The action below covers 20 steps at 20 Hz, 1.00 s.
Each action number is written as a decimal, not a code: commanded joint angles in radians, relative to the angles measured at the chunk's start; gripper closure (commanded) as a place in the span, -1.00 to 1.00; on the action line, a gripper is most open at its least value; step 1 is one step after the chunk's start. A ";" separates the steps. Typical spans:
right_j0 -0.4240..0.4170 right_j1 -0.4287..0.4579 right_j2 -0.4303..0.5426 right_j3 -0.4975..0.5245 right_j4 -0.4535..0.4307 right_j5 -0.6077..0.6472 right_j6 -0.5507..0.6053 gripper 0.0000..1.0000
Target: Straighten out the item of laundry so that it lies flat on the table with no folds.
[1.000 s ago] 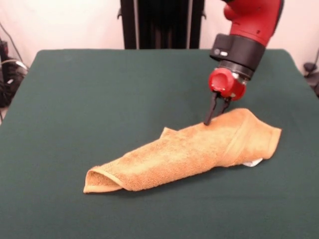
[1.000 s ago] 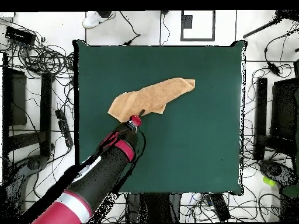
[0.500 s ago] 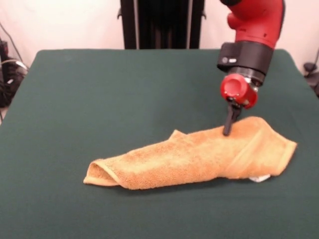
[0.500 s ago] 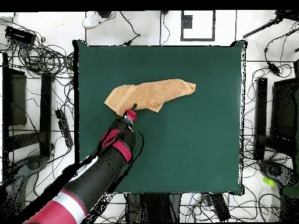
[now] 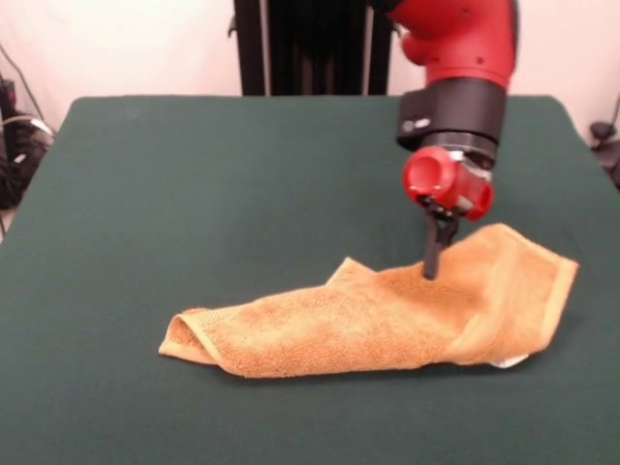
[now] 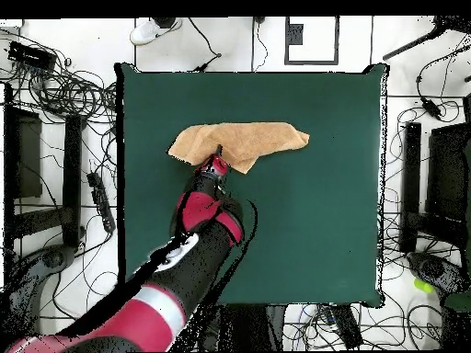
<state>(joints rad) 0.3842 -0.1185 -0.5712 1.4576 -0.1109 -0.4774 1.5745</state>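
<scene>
The orange-tan towel (image 5: 320, 325) lies on the dark green table (image 5: 194, 174) as a long rolled, folded strip, running from a curled end at the lower left to a wider end at the right. A small white tag (image 5: 510, 361) peeks out under the right end. My gripper (image 5: 431, 263) points down into the towel's upper edge near its right end, shut on the cloth. In the overhead view the towel (image 6: 253, 141) lies nearly level across the table (image 6: 304, 239), with the gripper (image 6: 219, 153) at its lower left edge.
The black pedestal (image 5: 310, 44) stands behind the table's far edge. Cables and dark equipment (image 6: 55, 110) ring the table on the floor. The towel's right end lies close to the table's right edge in the front view.
The gripper has moved right and toward the camera in the front view, dragging the towel's right end with it. The towel has swung from slanted to nearly level and its right end has spread.
</scene>
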 commanded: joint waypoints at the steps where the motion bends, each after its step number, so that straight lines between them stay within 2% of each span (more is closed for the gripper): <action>1: -0.185 -0.111 0.317 0.142 -0.206 -0.015 0.307 1.00; 3: -0.253 -0.147 0.382 0.169 -0.292 0.051 0.281 1.00; 8: -0.402 -0.221 0.487 0.233 -0.465 0.122 0.237 1.00; 11: -0.477 -0.237 0.527 0.273 -0.494 0.120 0.251 1.00; 12: -0.494 -0.234 0.532 0.284 -0.494 0.118 0.252 1.00; 15: -0.489 -0.193 0.464 0.314 -0.412 -0.006 0.267 1.00; 20: -0.417 -0.148 0.344 0.372 -0.232 -0.166 0.246 1.00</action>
<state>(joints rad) -0.0899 -0.3429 -0.2580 1.6889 -0.4605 -0.5436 1.5747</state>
